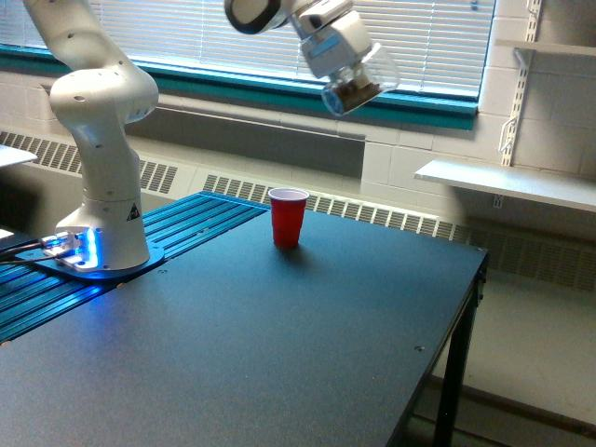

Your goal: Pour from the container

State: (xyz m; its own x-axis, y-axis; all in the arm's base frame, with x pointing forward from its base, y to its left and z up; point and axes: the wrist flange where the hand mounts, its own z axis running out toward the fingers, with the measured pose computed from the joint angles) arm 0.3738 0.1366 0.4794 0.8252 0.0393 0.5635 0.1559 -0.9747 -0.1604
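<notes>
High in the exterior view, my gripper is shut on the container, a small clear plastic cup with brown granular bits lying in its lower end. The container is tilted, its open end pointing toward the exterior view's right. It hangs well above the table, up and to the right of a red cup with a white rim. That red cup stands upright on the dark table. My fingertips are hidden behind the white gripper body.
The arm's white base stands at the exterior view's left on a blue ribbed mat. Window blinds and a teal sill run behind. A white shelf sits at the right, past the table's right edge.
</notes>
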